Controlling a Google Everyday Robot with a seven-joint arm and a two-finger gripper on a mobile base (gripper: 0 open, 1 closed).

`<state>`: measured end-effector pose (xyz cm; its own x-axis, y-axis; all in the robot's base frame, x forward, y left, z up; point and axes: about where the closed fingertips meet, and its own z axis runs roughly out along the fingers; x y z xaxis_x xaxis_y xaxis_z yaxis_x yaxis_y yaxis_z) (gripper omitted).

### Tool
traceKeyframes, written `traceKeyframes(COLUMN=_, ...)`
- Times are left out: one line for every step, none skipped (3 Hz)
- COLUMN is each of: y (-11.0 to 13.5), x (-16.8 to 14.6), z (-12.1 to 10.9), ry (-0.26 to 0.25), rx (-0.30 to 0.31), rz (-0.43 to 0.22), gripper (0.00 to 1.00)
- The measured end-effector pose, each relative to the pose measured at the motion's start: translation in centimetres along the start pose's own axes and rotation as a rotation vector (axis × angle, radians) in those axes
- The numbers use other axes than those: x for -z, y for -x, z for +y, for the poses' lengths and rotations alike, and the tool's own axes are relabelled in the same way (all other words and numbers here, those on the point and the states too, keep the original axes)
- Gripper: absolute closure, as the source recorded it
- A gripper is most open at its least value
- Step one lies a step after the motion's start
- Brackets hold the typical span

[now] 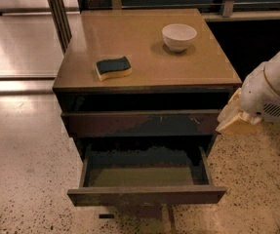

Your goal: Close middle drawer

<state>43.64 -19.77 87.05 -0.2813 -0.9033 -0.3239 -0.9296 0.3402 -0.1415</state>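
I am looking down on the cabinet [144,77], a dark wooden unit standing on speckled floor. The middle drawer [142,177] is hanging well out of it toward me, showing its olive-brown floor with nothing lying inside. I am judging it to be a stiff wooden box on runners: light while empty, sliding straight under a square push, likely binding if shoved at one corner. Its front panel [147,195] is plain and handle-less, so I am not planning a grasp. I am aiming for a flat push at the centre of that front, expecting smooth wood that could let a contact slip sideways. The white arm [273,87] is filling the right edge of view. The gripper [234,121] is hovering just beside the cabinet's right edge, level with the scratched front [139,124] and above the open drawer, clear of it. I cannot tell how the claw is set. On top, a sponge [113,67] and a white bowl [179,36] are sitting apart.
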Motion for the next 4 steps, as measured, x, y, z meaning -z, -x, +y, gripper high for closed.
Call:
traceKeyframes(y=-1.1, x=-7.7, z=2.0, ry=0.11, rx=-0.059, rz=-0.031, gripper=0.89)
traceKeyframes(y=-1.5, x=-8.8, z=2.3, ry=0.124, rx=-0.064, rz=-0.03, gripper=1.0)
traceKeyframes(y=-1.5, x=-8.8, z=2.3, ry=0.124, rx=-0.064, rz=-0.03, gripper=1.0)
traceKeyframes(y=-3.1, x=-11.3, z=3.2, ry=0.112, rx=-0.048, rz=-0.022, gripper=1.0)
